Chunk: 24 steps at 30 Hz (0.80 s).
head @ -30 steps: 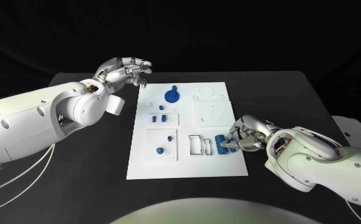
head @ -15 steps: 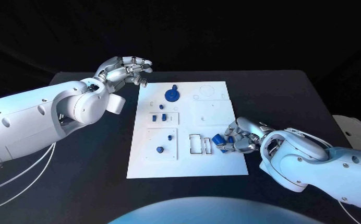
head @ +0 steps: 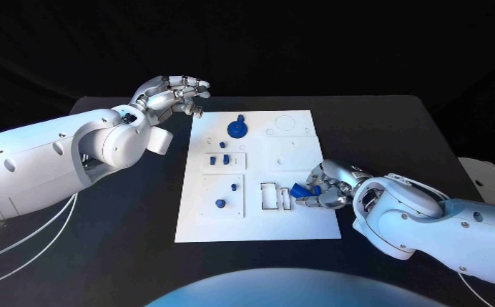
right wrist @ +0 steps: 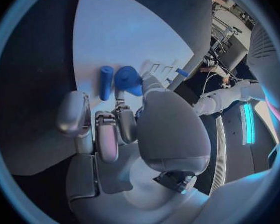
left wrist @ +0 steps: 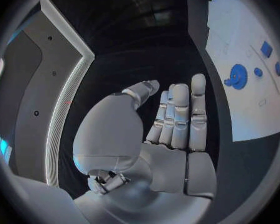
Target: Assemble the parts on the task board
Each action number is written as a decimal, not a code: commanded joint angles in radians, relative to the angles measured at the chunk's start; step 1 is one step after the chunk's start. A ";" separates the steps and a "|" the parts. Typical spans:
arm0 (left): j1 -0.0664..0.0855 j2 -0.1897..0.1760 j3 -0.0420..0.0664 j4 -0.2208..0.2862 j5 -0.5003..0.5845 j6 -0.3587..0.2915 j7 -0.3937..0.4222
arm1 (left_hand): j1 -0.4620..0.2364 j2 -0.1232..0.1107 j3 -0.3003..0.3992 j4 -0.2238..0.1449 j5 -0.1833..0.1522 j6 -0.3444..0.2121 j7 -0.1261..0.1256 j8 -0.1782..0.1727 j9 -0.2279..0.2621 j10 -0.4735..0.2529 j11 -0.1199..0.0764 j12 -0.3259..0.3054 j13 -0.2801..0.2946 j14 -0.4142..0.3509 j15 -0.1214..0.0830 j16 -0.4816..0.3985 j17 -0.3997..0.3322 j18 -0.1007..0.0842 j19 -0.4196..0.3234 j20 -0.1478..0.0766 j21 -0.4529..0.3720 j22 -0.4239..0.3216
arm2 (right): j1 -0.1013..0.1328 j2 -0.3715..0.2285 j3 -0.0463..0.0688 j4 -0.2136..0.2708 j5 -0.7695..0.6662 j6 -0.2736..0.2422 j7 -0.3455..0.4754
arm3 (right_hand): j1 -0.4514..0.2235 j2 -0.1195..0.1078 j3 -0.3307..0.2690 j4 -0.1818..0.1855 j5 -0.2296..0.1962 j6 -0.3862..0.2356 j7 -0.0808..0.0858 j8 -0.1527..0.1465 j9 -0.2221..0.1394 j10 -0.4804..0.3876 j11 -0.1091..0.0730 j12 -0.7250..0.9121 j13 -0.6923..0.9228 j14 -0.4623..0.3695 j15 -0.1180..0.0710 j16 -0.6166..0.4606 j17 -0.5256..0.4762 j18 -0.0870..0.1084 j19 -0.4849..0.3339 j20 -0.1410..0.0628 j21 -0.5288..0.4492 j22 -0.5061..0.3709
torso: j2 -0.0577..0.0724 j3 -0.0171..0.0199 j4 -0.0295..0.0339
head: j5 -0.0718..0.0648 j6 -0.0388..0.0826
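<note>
At lower right of the head view, we see the right hand (head: pixel 328 187) pinching a large blue cylinder (head: pixel 300 191) over the flat white task board's (head: pixel 299 225) near right corner, beside a blue cylinder (right wrist: pixel 105 81). At upper left, the left hand (head: pixel 170 95) hovers, fingers apart, holding nothing.

Gear (head: pixel 236 131) at task board (head: pixel 294 225) far end, L side

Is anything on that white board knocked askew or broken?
Nothing looks broken. One blue part is off the task board, held tilted in the right hand above the board's right edge. The left hand holds nothing.
</note>
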<state>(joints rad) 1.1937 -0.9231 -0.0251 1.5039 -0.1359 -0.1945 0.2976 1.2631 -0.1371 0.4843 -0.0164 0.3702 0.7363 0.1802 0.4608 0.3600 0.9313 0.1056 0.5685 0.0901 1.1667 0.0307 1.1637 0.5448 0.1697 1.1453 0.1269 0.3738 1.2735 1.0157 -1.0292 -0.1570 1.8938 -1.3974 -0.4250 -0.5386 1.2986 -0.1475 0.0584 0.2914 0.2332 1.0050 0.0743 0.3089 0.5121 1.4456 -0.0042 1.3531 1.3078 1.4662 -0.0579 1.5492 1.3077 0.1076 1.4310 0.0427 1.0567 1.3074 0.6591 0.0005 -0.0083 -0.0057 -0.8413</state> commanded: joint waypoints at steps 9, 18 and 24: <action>0.000 0.003 0.001 0.002 0.007 0.018 0.006 | -0.008 0.004 -0.001 0.007 0.003 -0.006 -0.002 0.004 0.001 -0.004 0.001 0.001 -0.001 -0.007 -0.001 -0.004 -0.001 0.011 -0.003 0.005 -0.002 -0.001 | -0.009 -0.003 -0.005 0.023 0.025 -0.069 0.023 | 0.045 0.026 0.051 0.000 0.080 0.058 -0.021 0.005 0.006 0.030 -0.016 0.043 0.093 0.098 -0.022 0.012 0.228 -0.017 0.017 -0.011 0.030 0.098 | -0.001 -0.0013 0.0004 | -0.003 -0.002; 0.000 0.007 0.001 0.000 0.007 0.022 0.002 | -0.011 0.006 -0.001 0.011 0.003 -0.007 -0.002 0.006 0.001 -0.005 0.002 0.001 -0.001 -0.008 0.000 -0.004 -0.001 0.011 -0.003 0.006 -0.003 -0.002 | 0.013 -0.022 -0.004 0.066 0.081 -0.106 0.074 | 0.032 0.038 0.077 -0.001 0.111 0.073 -0.028 0.004 0.010 0.037 -0.022 0.052 0.102 0.099 -0.027 0.014 0.235 -0.019 0.020 -0.017 0.039 0.104 | -0.002 -0.0030 0.0005 | -0.006 0.007; 0.000 0.008 0.001 0.000 0.007 0.028 -0.003 | -0.014 0.006 -0.002 0.014 0.003 -0.008 -0.002 0.007 0.001 -0.006 0.003 0.001 -0.002 -0.009 0.001 -0.005 -0.002 0.011 -0.004 0.006 -0.004 -0.004 | 0.024 -0.018 -0.003 0.081 0.107 -0.081 0.078 | 0.030 0.035 0.077 0.000 0.112 0.074 -0.028 0.004 0.011 0.038 -0.022 0.054 0.104 0.099 -0.028 0.015 0.236 -0.019 0.020 -0.018 0.040 0.105 | -0.001 -0.0037 -0.0004 | -0.005 0.006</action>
<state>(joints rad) 1.1936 -0.9178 -0.0251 1.5026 -0.1350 -0.1883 0.2945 1.2578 -0.1318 0.4801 -0.0066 0.3701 0.7363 0.1801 0.4640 0.3600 0.9313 0.1055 0.5685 0.0894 1.1667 0.0307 1.1638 0.5439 0.1698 1.1453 0.1269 0.3738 1.2708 1.0399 -1.0485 -0.1601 1.9710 -1.3240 -0.5107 -0.4896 1.3197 -0.1296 0.1306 0.2932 0.3422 1.0339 0.0843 0.3052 0.5069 1.4651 -0.0233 1.4009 1.3075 1.4667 -0.0791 1.5572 1.3075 0.1077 1.4469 0.0268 1.0939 1.3081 0.6568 -0.0033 -0.0082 -0.0124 -0.8348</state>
